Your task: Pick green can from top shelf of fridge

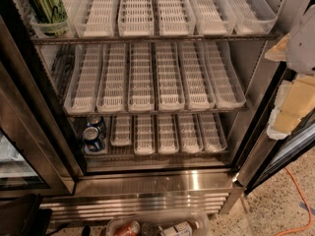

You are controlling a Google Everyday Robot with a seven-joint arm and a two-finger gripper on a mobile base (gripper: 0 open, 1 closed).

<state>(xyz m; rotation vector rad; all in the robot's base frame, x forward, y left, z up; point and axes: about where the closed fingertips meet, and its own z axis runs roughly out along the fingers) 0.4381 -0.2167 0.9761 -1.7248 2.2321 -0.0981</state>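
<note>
The green can stands upright in the far-left lane tray of the top shelf, at the top left of the camera view, its lid cut off by the frame edge. The fridge stands open, with clear slotted trays on three wire shelves. My gripper shows as a pale grey and cream shape at the right edge, in front of the open door. It is far to the right of the can and lower than it, well apart from it.
Two dark blue cans sit at the left of the bottom shelf. The black-framed door hangs open at right. A clear bin with bottles lies on the floor below the grille. An orange cable runs over the floor.
</note>
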